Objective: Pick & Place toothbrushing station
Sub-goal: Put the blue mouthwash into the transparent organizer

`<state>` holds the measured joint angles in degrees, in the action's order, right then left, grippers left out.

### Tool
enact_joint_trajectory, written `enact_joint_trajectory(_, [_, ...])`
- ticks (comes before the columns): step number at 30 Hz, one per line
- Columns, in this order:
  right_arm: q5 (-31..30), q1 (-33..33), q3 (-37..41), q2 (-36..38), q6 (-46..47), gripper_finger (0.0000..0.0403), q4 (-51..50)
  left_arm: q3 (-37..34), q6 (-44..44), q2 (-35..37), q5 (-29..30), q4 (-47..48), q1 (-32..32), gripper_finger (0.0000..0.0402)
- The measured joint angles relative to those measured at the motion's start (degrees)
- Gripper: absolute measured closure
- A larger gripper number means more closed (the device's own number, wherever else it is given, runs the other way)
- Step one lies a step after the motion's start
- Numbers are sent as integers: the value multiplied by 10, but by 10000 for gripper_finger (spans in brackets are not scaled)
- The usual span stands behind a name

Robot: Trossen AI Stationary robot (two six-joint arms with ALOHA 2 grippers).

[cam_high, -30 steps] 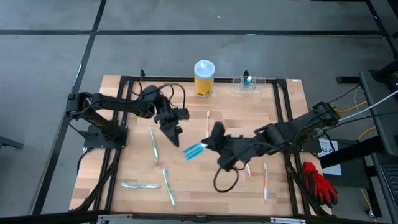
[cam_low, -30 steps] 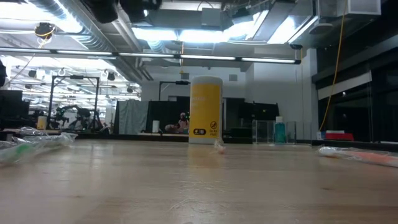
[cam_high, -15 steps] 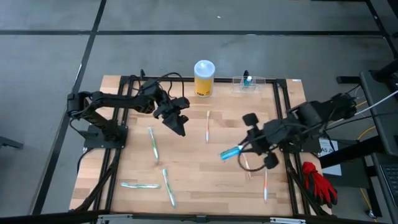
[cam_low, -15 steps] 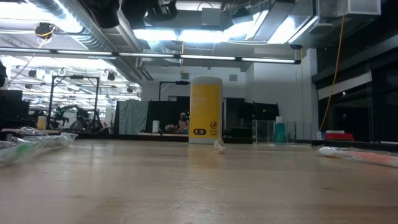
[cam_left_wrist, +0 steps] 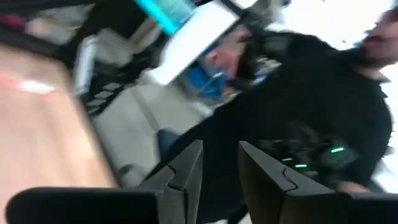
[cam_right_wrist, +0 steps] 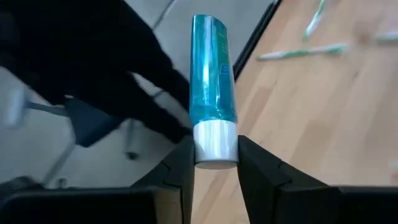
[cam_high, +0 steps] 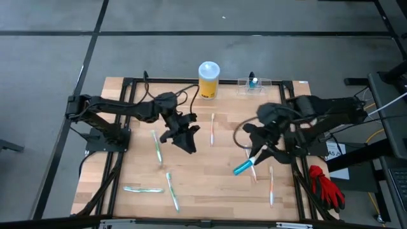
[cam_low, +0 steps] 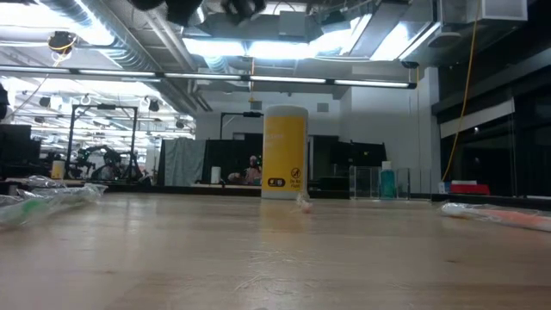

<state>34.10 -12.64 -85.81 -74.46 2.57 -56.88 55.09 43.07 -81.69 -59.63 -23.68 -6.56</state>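
Since a moment ago the right gripper (cam_high: 256, 154) is swinging back toward its own side of the table (cam_high: 210, 184), carrying the blue toothpaste tube (cam_high: 244, 166), fingers pinched on the white cap end. Left gripper (cam_high: 186, 139) is drifting toward the middle, fingers slightly apart, nothing in them.

Looks to me like it's mid-carry, heading for the toothbrushing station (cam_high: 254, 85), which is sitting at the far edge, near the yellow canister (cam_high: 208, 80) and already holding a small blue item. Next move probably needs the tube brought over and lined up above it.

Wrapped toothbrushes (cam_high: 156, 147) are lying scattered around, red gloves (cam_high: 327, 186) off the right edge. Nothing's really blocking the way.
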Motion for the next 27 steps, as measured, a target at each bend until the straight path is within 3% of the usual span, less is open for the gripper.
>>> enact_joint_trajectory(4, [47, 42, 65, 5, -4, 307, 9, 35, -202, 52, 159, 291, 11, 310])
enact_joint_trajectory(6, [37, 64, 96, 13, -4, 307, 12, 70, -288, 80, 298, 449, 27, 312])
enact_joint_trajectory(8, [-7, 81, 126, 19, 6, 307, 23, 107, -332, 102, 474, 566, 57, 314])
enact_joint_trajectory(10, [-86, 91, 151, 25, 36, 307, 40, 136, -342, 120, 642, 631, 97, 318])
enact_joint_trajectory(12, [-215, 93, 168, 30, 96, 307, 35, 151, -330, 131, 781, 645, 141, 322])
enact_joint_trajectory(15, [-368, 85, 194, 31, 191, 307, 8, 154, -281, 135, 949, 660, 200, 332])
enact_joint_trajectory(18, [-428, 58, 210, 32, 284, 307, -15, 154, -211, 122, 1034, 689, 239, 344])
enact_joint_trajectory(20, [-426, 36, 216, 31, 343, 307, -14, 154, -189, 103, 1041, 709, 253, 352])
enact_joint_trajectory(25, [-344, 8, 216, 31, 502, 307, 68, 154, -211, 32, 1078, 734, 268, 371])
enact_joint_trajectory(27, [-275, 10, 215, 31, 569, 307, 92, 153, -207, 10, 1102, 730, 268, 377])
